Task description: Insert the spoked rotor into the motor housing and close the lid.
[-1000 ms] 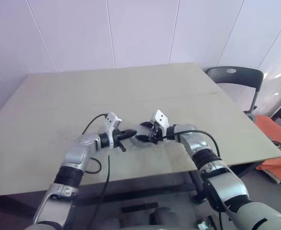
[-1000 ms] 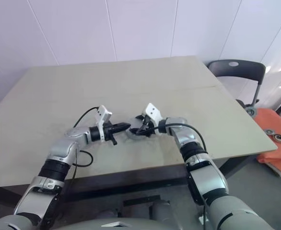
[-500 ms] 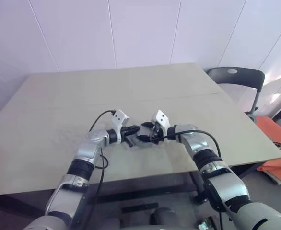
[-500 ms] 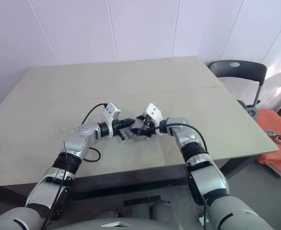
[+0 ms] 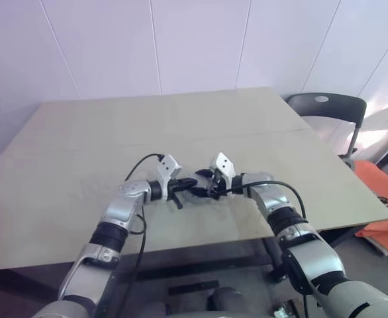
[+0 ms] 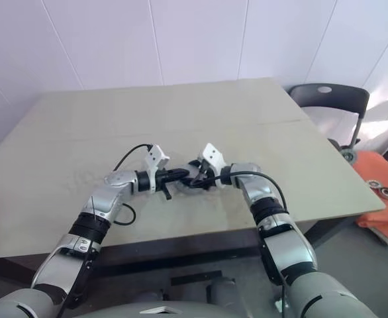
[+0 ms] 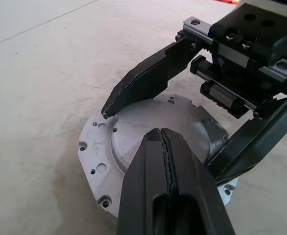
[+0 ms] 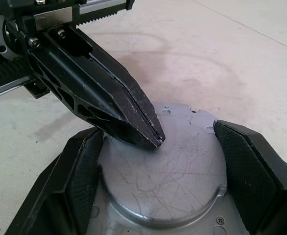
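Moved: left tool (image 7: 162,133) has slid in toward the right tool (image 8: 165,164), which hasn't budged; its tip is now over the round metal part (image 7: 130,139) instead of off to the side.
Left tool: fingers pressed together, tip on or just above the part's raised face, can't tell which.
Right tool: spread wide, one finger on each side of the raised disc, already clamping it.
Where it is: flat on the worktop (image 5: 181,126), near the front edge, between both tools.
What it is: silvery disc on a holed flange; no spokes or windings showing, so housing or lid, honestly can't tell.
Handling: looks like stiff, scratched metal, probably hefty and slick; I'd grab across the raised rim.
Count: one part, two tools, one chair (image 5: 323,106).
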You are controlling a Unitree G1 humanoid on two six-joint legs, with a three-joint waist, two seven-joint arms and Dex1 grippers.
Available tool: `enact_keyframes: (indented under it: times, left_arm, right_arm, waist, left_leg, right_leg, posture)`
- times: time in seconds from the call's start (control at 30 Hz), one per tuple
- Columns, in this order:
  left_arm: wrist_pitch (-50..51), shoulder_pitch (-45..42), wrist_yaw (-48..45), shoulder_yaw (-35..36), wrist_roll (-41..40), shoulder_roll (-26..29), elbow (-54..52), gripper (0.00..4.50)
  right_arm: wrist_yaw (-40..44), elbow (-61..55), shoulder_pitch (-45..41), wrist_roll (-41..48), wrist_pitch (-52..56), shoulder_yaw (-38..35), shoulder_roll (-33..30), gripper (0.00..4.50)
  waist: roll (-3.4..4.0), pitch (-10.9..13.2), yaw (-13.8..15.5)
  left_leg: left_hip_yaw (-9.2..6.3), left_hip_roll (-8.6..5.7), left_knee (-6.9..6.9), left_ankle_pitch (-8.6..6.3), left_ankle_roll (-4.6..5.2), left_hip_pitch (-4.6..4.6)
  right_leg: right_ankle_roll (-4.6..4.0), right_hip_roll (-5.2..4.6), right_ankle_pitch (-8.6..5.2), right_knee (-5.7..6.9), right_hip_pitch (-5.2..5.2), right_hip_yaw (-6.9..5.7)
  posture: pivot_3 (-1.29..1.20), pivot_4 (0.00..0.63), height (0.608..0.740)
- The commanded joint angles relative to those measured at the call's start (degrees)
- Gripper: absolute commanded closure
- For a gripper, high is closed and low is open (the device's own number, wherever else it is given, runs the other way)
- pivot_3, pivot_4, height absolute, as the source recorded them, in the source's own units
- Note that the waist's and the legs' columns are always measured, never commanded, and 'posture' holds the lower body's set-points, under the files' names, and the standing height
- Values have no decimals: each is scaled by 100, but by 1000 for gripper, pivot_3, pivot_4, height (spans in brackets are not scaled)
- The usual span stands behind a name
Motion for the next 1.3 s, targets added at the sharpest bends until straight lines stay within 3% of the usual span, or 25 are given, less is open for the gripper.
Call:
enact_keyframes:
  times: [0.03, 0.3, 0.9, 1.03, 1.3]
  left_arm:
    - [44, 58, 15, -220, 231, -20, 244, 4500]
    - [-166, -26, 231, -350, 529, -29, 658, 4500]
    - [-109, 5, 90, -352, 474, -49, 504, 4500]
    - [-109, 0, 95, -330, 462, -39, 481, 4500]
    - [-130, 0, 108, -310, 456, -36, 481, 4500]
  right_arm:
    - [-23, 45, 104, -116, 116, 59, -25, 1255]
    - [14, -83, 168, -95, 195, 56, -74, 1255]
    - [160, -265, 243, 33, 418, 4, -94, 1255]
    - [86, -178, 186, -29, 393, 32, -67, 17]
    - [280, -208, 146, 36, 444, 2, -83, 17]
  waist:
    - [0, -3, 0]
    - [-1, -20, 20]
    - [-3, -24, 125]
    - [-4, -24, 125]
    - [-4, -24, 127]
  left_leg:
    - [0, 0, 2, 0, 0, 0]
    - [-2, -4, 5, 0, 0, 2]
    - [-1, -11, -2, 0, 0, 0]
    - [-1, -10, -3, 0, 0, 0]
    - [-1, -10, -3, 0, 0, 0]
  right_leg:
    - [0, 0, 0, 0, 1, 0]
    - [1, -3, -2, -1, 6, -1]
    - [9, -8, -8, -4, 1, 1]
    - [9, -8, -8, -5, 0, 1]
    - [10, -8, -8, -6, 0, 1]
  posture:
    - [0, 0, 740]
    - [0, 0, 740]
    - [0, 0, 740]
    - [0, 0, 740]
    - [0, 0, 740]
